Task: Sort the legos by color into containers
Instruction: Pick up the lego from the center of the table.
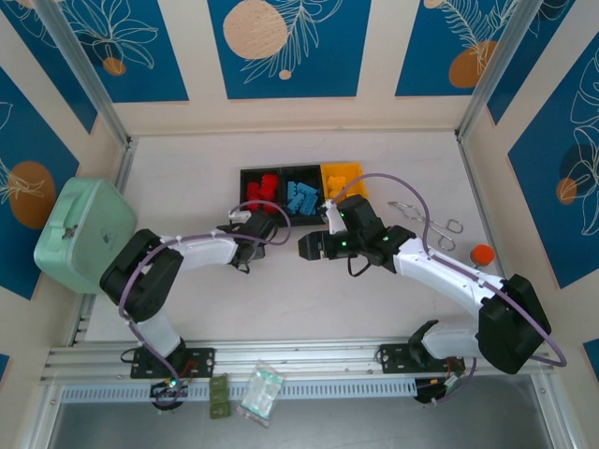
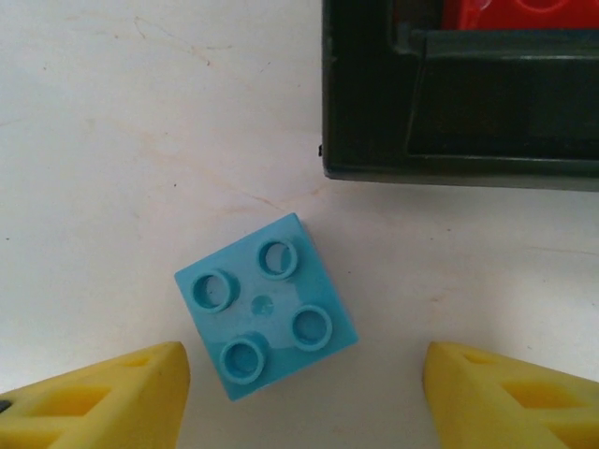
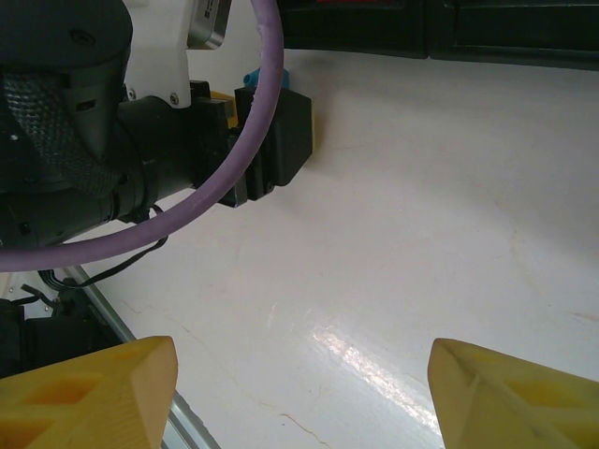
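Yellow plastic fingers of the left arm (image 2: 103, 398) stand released and spread wide. A light blue four-stud plastic brick (image 2: 267, 309) lies between them on the white counter (image 2: 122, 140), and neither finger touches it. The brick sits studs up and turned at an angle. It is just on the near side of the row of three joined plastic bins (image 1: 245, 174), close to the near corner of the left-end black bin (image 2: 374, 122).

Yellow fingers of the right arm (image 3: 94, 398) are likewise released and hold nothing. They hang over bare counter on the near side of the same row, before its middle.

Well to the right of the row sits a small orange-red round item (image 1: 481, 253), its kind not determinable. Metal scissor-handled forceps (image 1: 426, 224) lie between it and the row. Well to the left of the row stands a large mint-green lidded case (image 1: 84, 232).

Row contents, seen from above:
- Red bricks (image 1: 262, 192) are in the left-end black bin.
- Light blue bricks (image 1: 301, 196) are in the middle black bin (image 1: 299, 171).
- Yellow-orange bricks (image 1: 342, 176) are in the yellow bin (image 1: 325, 170) at the right end.
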Available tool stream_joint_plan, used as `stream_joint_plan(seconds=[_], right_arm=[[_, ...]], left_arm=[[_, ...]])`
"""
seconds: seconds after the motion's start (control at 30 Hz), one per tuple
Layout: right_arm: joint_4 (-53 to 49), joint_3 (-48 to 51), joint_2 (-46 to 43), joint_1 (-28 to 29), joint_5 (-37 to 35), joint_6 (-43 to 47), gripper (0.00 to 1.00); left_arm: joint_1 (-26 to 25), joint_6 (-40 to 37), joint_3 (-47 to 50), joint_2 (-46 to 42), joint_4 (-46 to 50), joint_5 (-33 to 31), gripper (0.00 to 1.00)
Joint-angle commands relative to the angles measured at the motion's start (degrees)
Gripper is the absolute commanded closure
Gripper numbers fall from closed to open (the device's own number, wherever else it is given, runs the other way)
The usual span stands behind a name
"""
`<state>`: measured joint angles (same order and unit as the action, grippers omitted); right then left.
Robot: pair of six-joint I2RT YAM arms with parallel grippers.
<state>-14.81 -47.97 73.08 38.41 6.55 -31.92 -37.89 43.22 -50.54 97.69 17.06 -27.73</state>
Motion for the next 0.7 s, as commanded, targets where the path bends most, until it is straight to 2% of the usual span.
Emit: stream_joint_plan(seconds=[0.0,0.13,0.27,0.5,0.67], right_arm=[[-1.4,-1.5,-0.5,-0.5,-0.7,0.5,0.28],[-1.3,-1.8,0.2,-0.5,-0.2,0.4,0.28],[-1.4,-2.5,1.0,-0.5,0.1,0.4,0.28],[-1.5,-3.2,1.8,-0.6,0.0,0.5,0.29],[-1.5,-3.4,2.4,-0.6,0.1,0.5,0.29]], left_arm=[[1.2,0.0,-0.8,1.6,-0.7,-3.6,0.39],[2.0,-0.3,-0.2,1.1,-0.3,-4.9,0.44],[3.2,-1.2,1.2,0.3,-1.8,-3.5,0.51],[3.4,-3.4,1.7,-1.0,-1.6,-2.3,0.77],[3.4,-3.5,2.4,-3.8,0.8,-2.2,0.75]])
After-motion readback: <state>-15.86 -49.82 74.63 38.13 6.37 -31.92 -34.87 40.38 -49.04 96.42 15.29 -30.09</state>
